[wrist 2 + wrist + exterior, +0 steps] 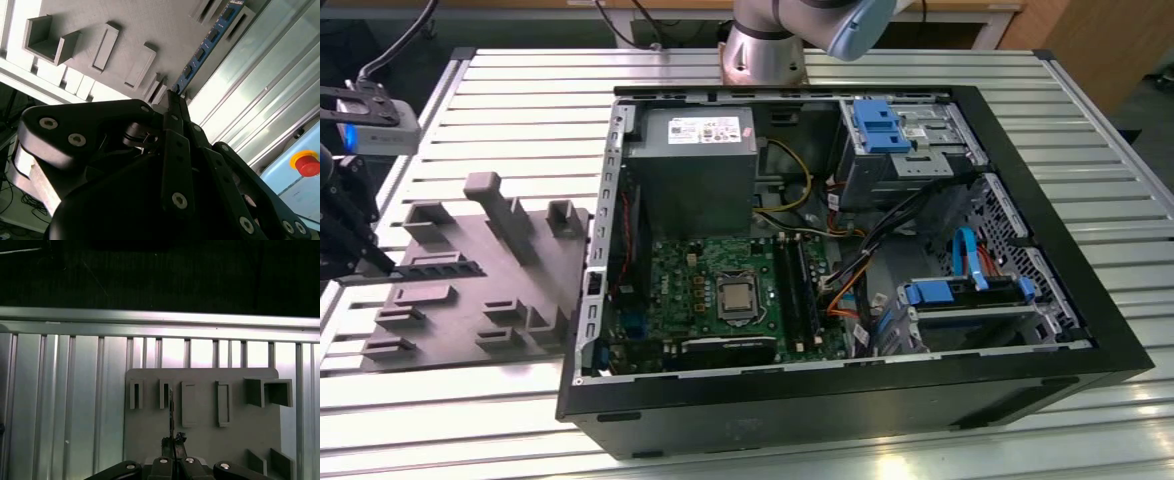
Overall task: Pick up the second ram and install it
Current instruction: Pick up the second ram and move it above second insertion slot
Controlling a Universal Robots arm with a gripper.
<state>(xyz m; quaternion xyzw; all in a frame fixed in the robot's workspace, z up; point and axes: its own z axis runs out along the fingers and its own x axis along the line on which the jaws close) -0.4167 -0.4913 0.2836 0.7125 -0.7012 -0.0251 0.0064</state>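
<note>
The end effector (pixel 175 97) pinched the second ram (pixel 209 40) by one end. The thin board jutted beyond its tips over the grey slotted holder (pixel 210 450) on the ribbed bench (pixel 75 390). The open computer case (pixel 854 405) stood beside the holder, toward the exterior view's right.

Fixture posts (pixel 483 195) near gripper (pixel 173 441) (case (pixel 854 405) open above)

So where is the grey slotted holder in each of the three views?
Exterior view: grey slotted holder at the exterior view's left, beside the computer case.
Second wrist view: holder beyond the gripper, which grips the RAM stick.
First wrist view: holder behind the stick's edge.
Shared landmark: the slatted metal table under it.
</note>
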